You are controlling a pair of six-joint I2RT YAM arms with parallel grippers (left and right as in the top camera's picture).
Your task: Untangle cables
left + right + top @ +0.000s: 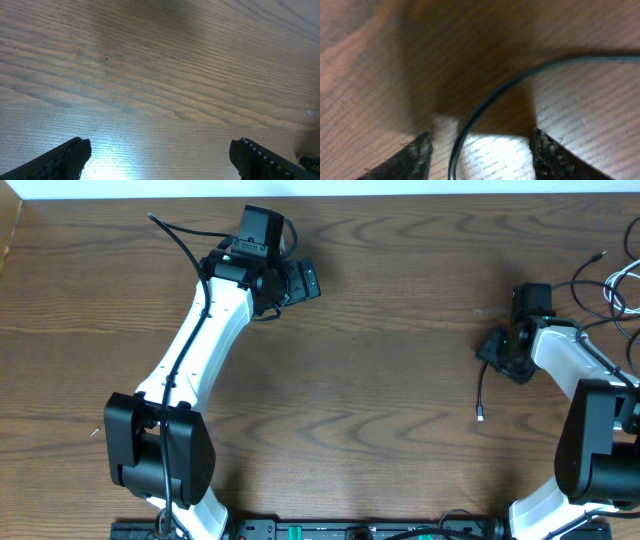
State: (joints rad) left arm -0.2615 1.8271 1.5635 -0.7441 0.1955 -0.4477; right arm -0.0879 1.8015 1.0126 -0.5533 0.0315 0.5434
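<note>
A thin black cable [482, 392] lies on the wooden table and ends in a small plug [481, 416] toward the front. My right gripper [492, 348] sits low over its upper end. In the right wrist view the gripper [481, 137] is open. The black cable [490, 97] curves between its two fingers, nearer the left finger, and is not pinched. More loose cables [615, 290], black ones and a white one, lie at the right edge beside the right arm. My left gripper [303, 280] is open and empty over bare wood [160, 150] at the back.
The left arm [200, 330] stretches diagonally from the front left to the back. The right arm's base [451, 529] stands at the front right. The table's back edge [400, 194] runs along the top.
</note>
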